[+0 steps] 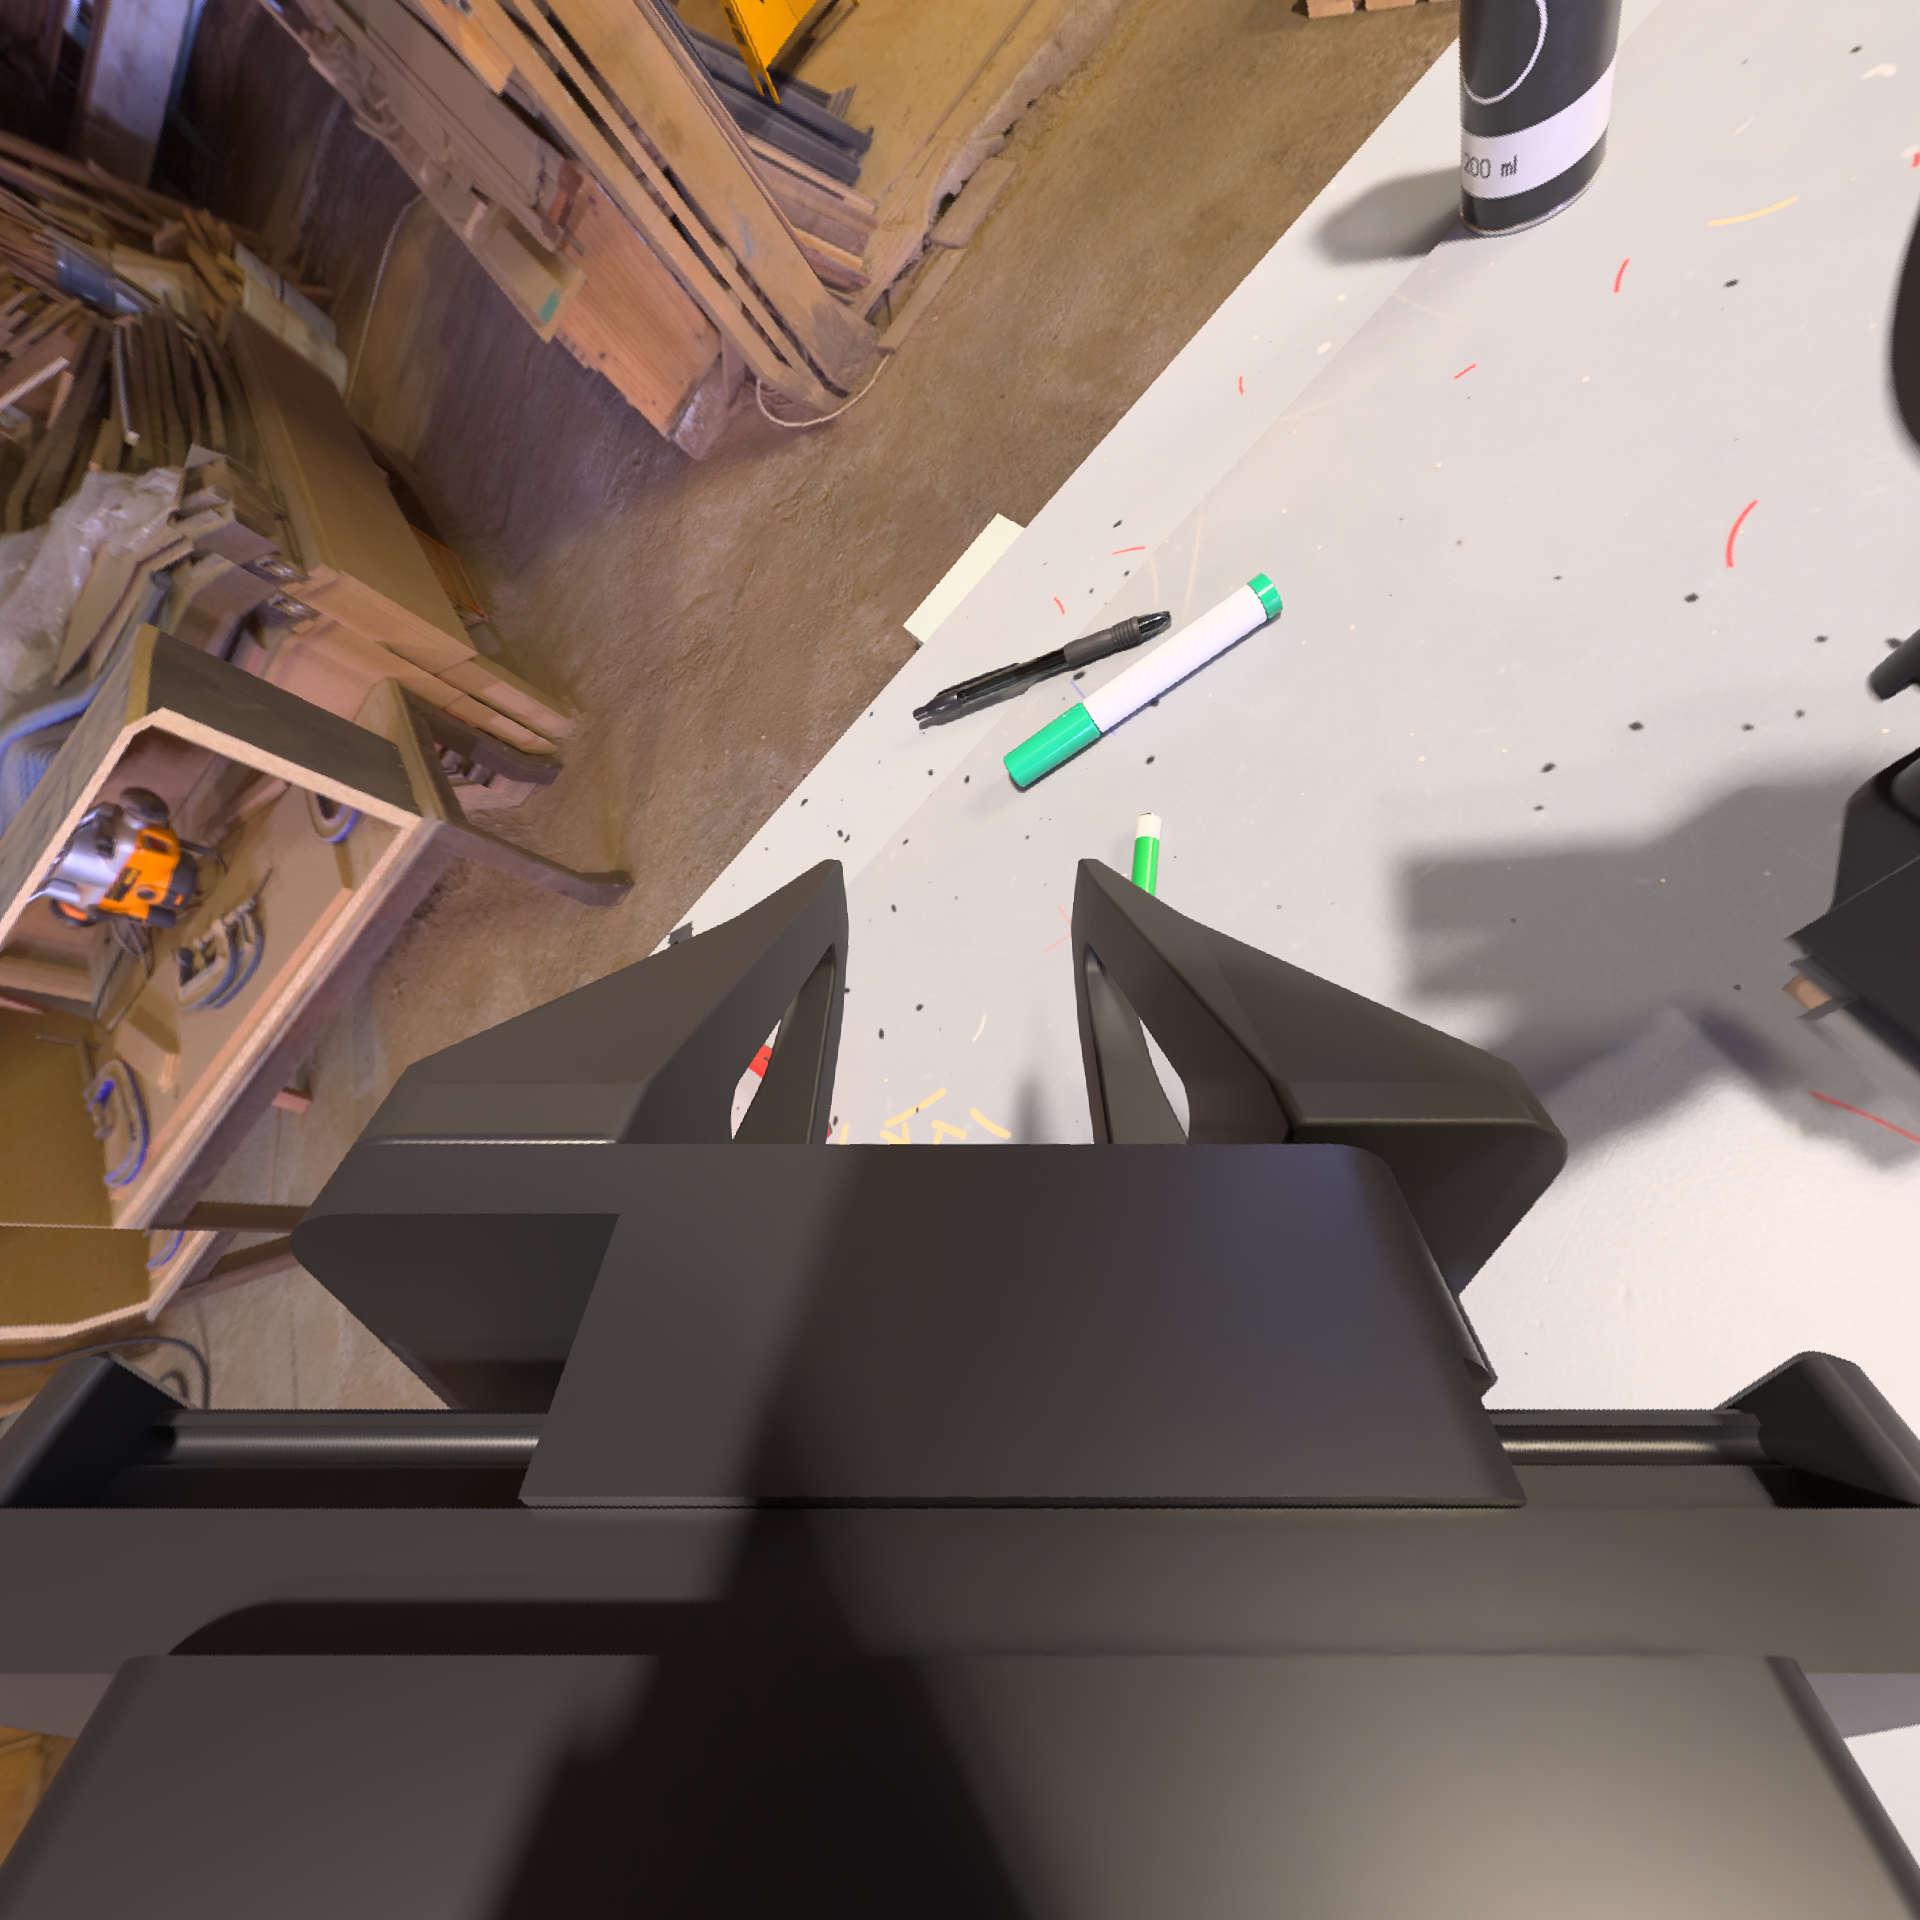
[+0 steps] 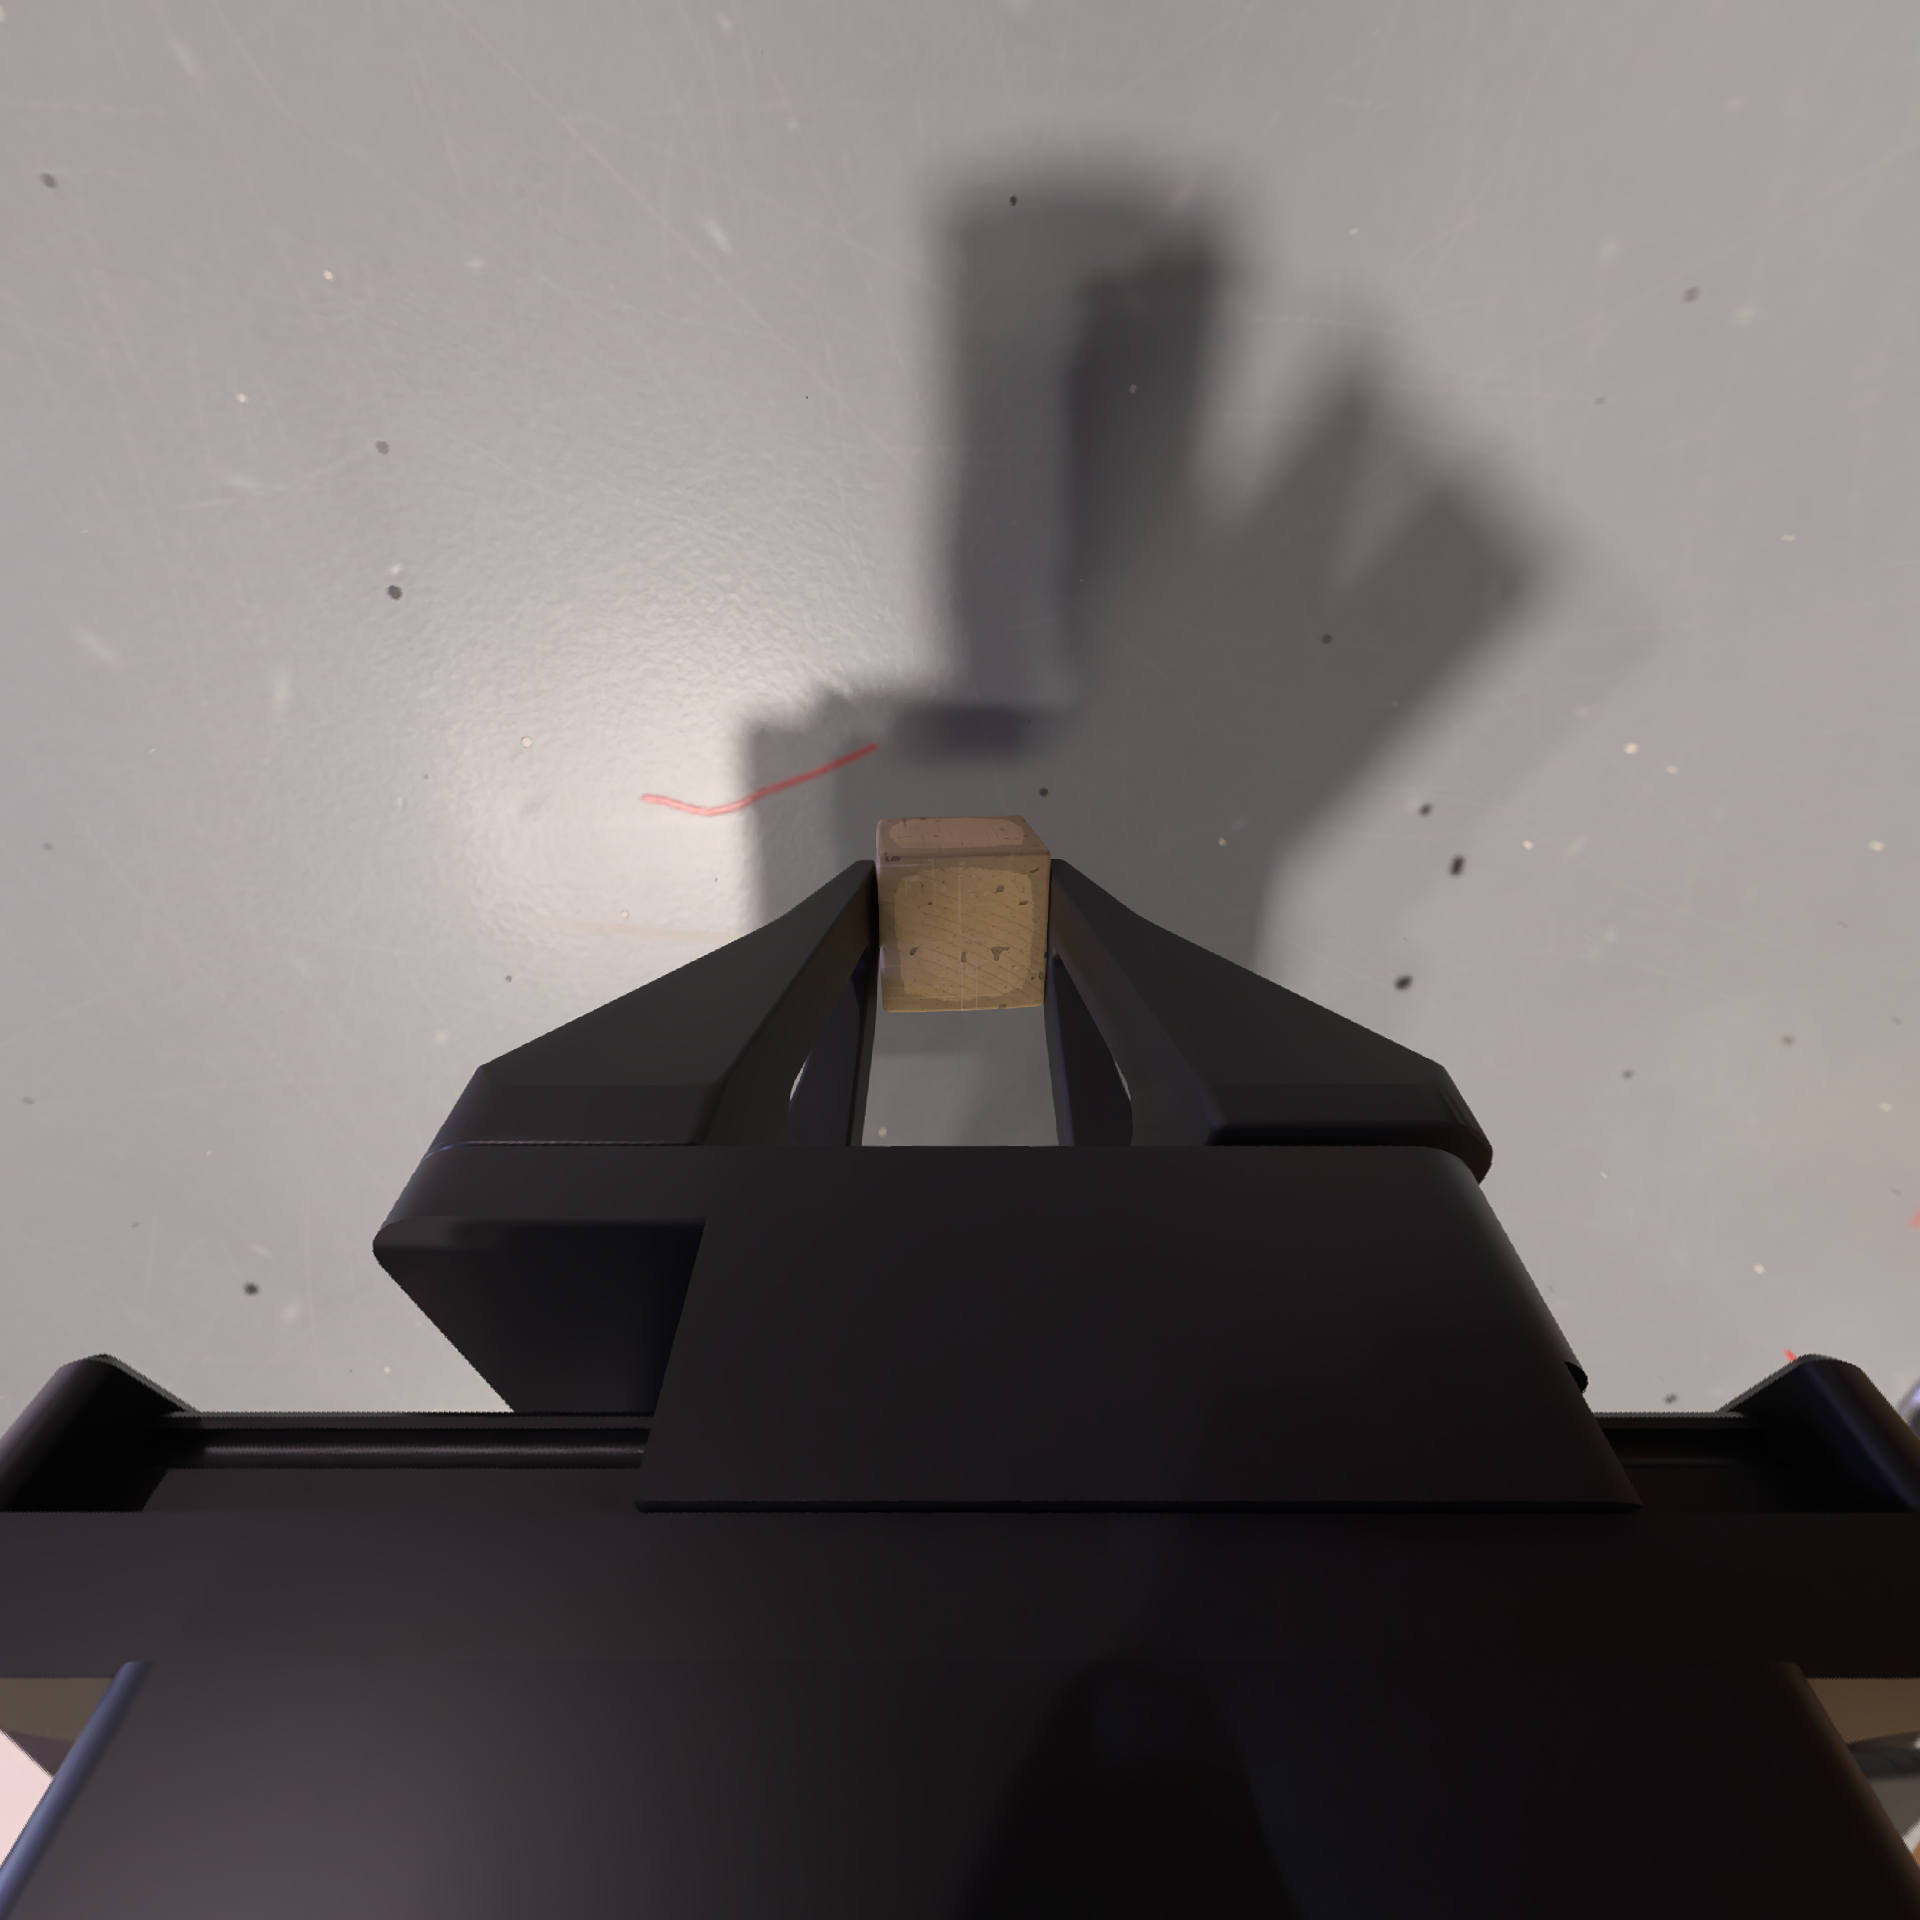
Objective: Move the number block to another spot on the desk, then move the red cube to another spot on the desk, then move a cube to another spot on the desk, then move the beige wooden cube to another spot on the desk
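Right gripper is clamped on the beige wooden cube, one finger pressed flat against each side face, right out at the fingertips. The cube sits square in the grip: one broad face turned back toward the camera, its top face tilted away toward twelve o'clock, edges running parallel with the fingers. Being a cube, it has no long axis to call. The desk fills the view behind it, pale grey, speckled and scratched. The gripper's shadow falls on the surface at one o'clock from the cube, and a thin red scribble lies at about ten o'clock. Whether the cube touches the desk or hangs above it, I cannot tell from here.

Over on the left wrist view, the left gripper has its fingers spread with nothing between them, only bare desk showing in the gap. At one to two o'clock from the tips lies a white marker with green ends, long axis running from eight to two o'clock. Just beside it, toward eleven, a black pen lies on nearly the same slant. A small green marker peeks out just past the right fingertip. Far up at one o'clock stands a black can with a white band, upright.
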